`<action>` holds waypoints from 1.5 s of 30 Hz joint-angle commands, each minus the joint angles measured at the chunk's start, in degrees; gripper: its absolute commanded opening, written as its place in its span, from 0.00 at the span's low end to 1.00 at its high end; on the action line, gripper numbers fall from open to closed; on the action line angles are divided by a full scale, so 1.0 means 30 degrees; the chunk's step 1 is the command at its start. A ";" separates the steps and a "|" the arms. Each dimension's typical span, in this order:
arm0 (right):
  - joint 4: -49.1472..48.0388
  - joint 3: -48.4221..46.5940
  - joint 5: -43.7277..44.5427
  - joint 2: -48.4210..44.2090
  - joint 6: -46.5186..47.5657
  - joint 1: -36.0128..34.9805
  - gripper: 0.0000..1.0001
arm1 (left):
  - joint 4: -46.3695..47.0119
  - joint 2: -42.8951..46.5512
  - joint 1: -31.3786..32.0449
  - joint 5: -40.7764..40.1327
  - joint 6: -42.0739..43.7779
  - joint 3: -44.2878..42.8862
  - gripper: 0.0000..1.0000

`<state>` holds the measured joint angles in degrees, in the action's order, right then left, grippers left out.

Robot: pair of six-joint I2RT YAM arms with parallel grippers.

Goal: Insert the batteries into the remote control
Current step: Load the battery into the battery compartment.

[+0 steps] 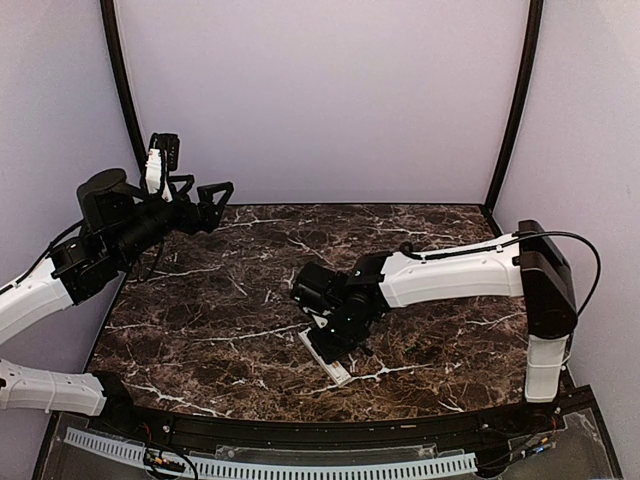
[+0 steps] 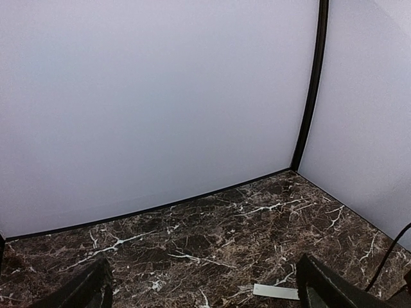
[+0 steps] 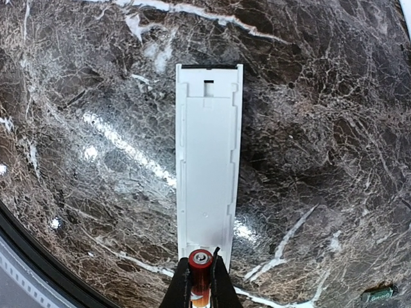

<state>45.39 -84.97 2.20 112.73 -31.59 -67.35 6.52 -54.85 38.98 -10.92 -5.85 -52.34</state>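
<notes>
The remote control (image 3: 209, 160) is a long white bar lying flat on the marble, its dark end pointing away from me and its open back facing up. In the top view the remote control (image 1: 328, 360) pokes out below the right gripper (image 1: 336, 335). My right gripper (image 3: 200, 282) is shut on a red battery (image 3: 200, 262), whose metal end points forward just over the near end of the remote. My left gripper (image 1: 207, 203) hangs high at the far left, open and empty. Its fingertips (image 2: 87, 290) sit wide apart at the bottom corners of the left wrist view.
A thin flat white plate (image 2: 276, 292) lies on the dark marble table (image 1: 220, 300), near the right arm's cable (image 2: 388, 253). Lilac walls and black posts (image 1: 515, 100) close off the back and sides. A black rail (image 1: 300, 435) runs along the near edge.
</notes>
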 commanded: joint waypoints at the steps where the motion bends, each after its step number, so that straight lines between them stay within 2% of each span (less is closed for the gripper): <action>1: 0.0340 -0.0009 0.0445 0.0500 -0.0083 -0.0424 0.00 | -0.0153 0.0159 -0.0137 0.0232 -0.0140 0.0234 0.99; 18: 0.1464 -0.0005 0.1705 0.0585 0.0211 -0.0783 0.00 | -0.0183 0.0236 -0.0321 0.0499 -0.0282 0.0220 0.99; 29: 0.0705 0.0139 0.1094 0.0900 0.0364 -0.0867 0.04 | -0.0183 0.0295 -0.0432 0.0720 -0.0369 0.0241 0.99; 32: 0.0847 0.0089 0.1333 0.1053 0.0365 -0.0857 0.06 | -0.0183 0.0317 -0.0472 0.0768 -0.0415 0.0221 0.99; 37: 0.0886 0.0024 0.1354 0.1138 0.0448 -0.0861 0.18 | -0.0183 0.0353 -0.0530 0.0919 -0.0493 0.0248 0.99; 45: 0.1276 -0.0300 0.1551 0.0926 0.0503 -0.0874 0.19 | -0.0155 0.0390 -0.0614 0.1165 -0.0588 0.0277 0.99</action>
<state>47.99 -84.86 6.11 114.80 -30.30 -69.34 6.50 -54.68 37.60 -8.36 -6.96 -52.34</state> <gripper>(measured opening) 0.193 0.989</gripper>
